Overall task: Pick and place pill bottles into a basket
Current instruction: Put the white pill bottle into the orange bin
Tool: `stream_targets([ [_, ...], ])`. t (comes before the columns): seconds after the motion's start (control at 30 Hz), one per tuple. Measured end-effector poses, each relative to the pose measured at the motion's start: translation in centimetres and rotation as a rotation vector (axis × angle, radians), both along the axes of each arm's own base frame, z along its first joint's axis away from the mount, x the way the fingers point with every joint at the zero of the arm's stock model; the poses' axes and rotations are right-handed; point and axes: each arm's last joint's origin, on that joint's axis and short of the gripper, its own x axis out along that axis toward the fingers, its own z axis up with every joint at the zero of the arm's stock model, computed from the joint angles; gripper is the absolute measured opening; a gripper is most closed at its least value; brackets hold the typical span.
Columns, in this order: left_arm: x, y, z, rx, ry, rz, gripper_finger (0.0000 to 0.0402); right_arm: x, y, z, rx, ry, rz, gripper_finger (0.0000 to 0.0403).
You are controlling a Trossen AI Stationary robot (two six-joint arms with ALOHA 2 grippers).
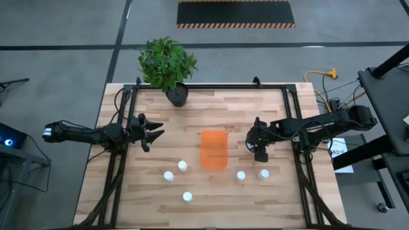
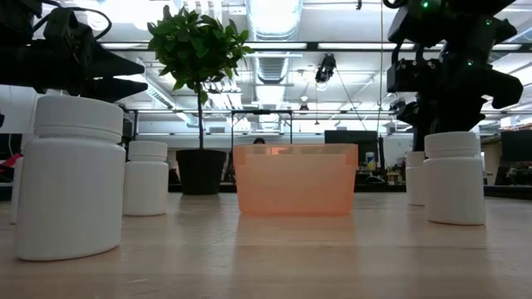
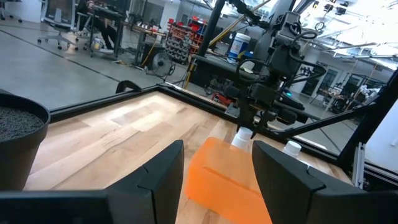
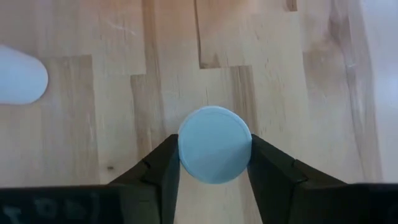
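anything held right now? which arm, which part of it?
The right pincer holds one pill bottle from above, with its fingers pressed on opposite sides at the cap. The bottle is not lifted yet. The left pincer is open and empty.

The left arm is stretched out flat from the left side of the table, and its gripper (image 1: pixel 155 134) is held up in the air with its two dark fingers (image 3: pixel 155 177) partly open. The right arm is reached in from the right side (bent down at the wrist), and its gripper (image 1: pixel 260 153) is pointed straight down. Its fingers (image 4: pixel 163 167) are closed around a white bottle cap (image 4: pixel 214 153), one pressed on each side.
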Motion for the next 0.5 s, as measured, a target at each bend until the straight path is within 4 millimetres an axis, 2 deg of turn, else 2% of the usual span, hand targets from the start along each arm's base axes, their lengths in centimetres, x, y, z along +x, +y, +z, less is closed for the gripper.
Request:
stream_targets([
  [0.2, 0.0, 0.0, 0.0, 0.000, 0.000, 0.000, 0.0173, 0.2, 0.0, 0.2, -0.002, -0.020, 0.006, 0.0141],
  [0.5, 0.0, 0.0, 0.0, 0.000, 0.000, 0.000, 0.0173, 1.7, 0.2, 3.3, 0.024, -0.105, 0.019, 0.0141],
])
